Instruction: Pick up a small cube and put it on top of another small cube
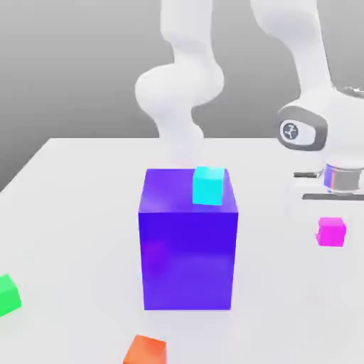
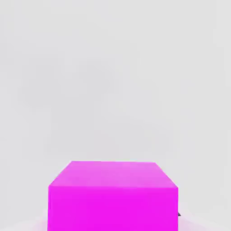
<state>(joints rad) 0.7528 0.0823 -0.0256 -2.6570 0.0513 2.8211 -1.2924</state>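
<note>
The small magenta cube is held up off the white table at the exterior view's right, directly under my hand. My gripper has come down over it and is shut on it. In the hand view the magenta cube looms very close, centred between the jaws, with bare white table behind it. The other small cube, bright green, lies at the exterior view's far left edge, near the table's front and well away from my gripper.
A big blue-purple block stands mid-table between the two cubes, with a small cyan cube on its top. A small orange cube lies at the front. The white arm rises behind the block.
</note>
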